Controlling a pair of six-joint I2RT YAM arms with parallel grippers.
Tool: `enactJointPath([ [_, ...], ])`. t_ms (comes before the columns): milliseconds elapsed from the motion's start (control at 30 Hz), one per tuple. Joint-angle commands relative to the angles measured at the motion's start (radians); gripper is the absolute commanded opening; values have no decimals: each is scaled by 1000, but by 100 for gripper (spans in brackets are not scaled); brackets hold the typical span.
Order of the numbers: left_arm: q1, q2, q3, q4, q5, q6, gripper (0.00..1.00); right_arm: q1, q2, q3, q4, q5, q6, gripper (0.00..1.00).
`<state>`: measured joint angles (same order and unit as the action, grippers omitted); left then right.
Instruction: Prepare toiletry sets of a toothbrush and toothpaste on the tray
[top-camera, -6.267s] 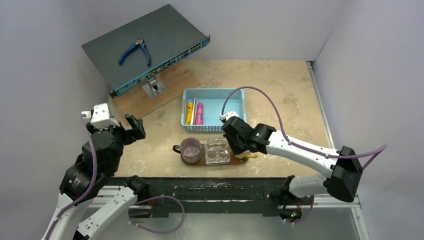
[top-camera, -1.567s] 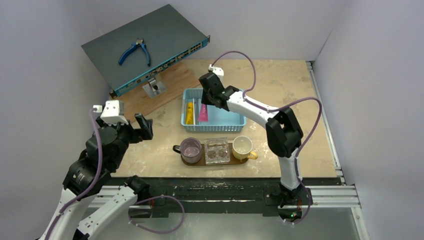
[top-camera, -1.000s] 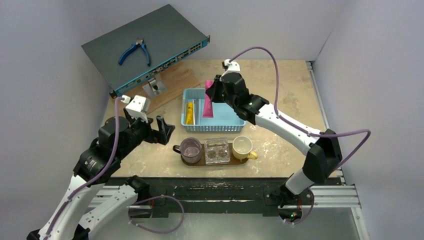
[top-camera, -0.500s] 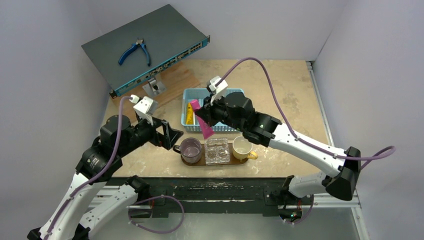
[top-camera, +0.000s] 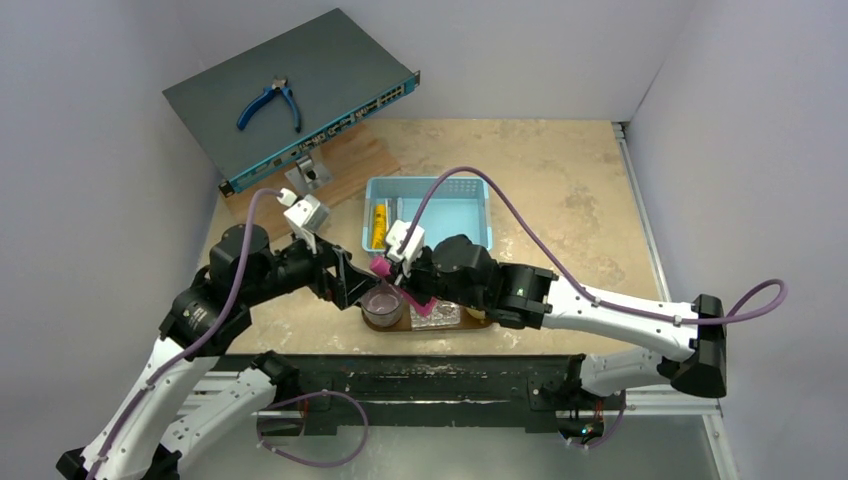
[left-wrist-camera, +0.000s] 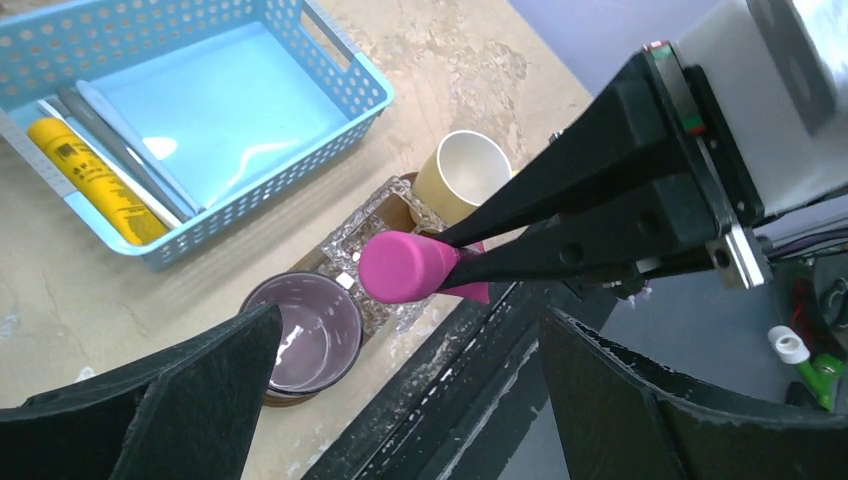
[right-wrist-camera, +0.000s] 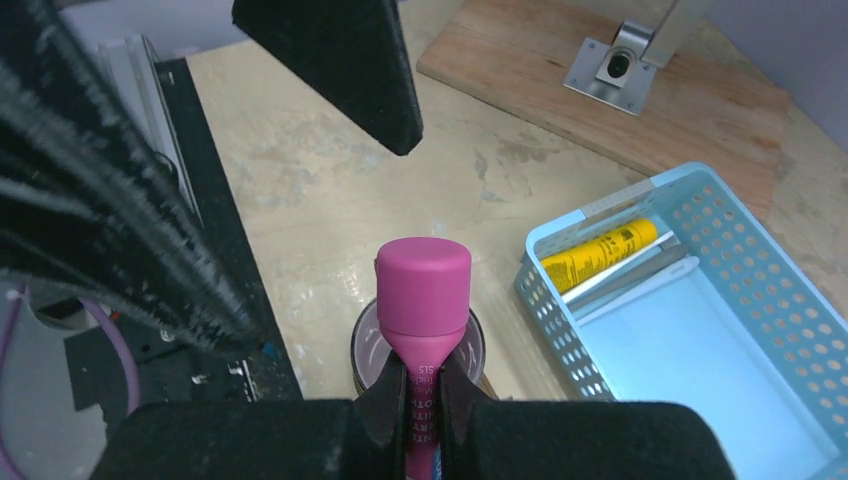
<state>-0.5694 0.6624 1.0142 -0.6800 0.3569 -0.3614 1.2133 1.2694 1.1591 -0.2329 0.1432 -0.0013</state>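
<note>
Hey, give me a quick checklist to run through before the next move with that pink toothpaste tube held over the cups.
1. Grip on the pink toothpaste: ok; the right pincer is shut on it just below the cap.
2. Left pincer ready: ok; jaws wide open, not touching the tube.
3. Purple cup by the cap: ok; upright on the tray, looks empty.
4. Toothbrushes on the tray: not ok; they lie in the blue basket beside the yellow tube.
5. Clearance between the two pincers: cannot tell; they look close in the top view.
</note>
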Motion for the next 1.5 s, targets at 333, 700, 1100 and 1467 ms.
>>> enactJointPath([
  [333,6,141,63,-116,177,-111,97,144,-98,-57,87,64,-202,0],
  [700,6,179,48,-108,259,-114,81,167,-79,-44,91,63,-209,0],
  [1100,6,195,24,-89,367,-110,47,175,-49,-38,109,119,-202,0],
  [1467,7,197,15,-73,455,-104,0,178,-31,-29,126,169,-184,0],
])
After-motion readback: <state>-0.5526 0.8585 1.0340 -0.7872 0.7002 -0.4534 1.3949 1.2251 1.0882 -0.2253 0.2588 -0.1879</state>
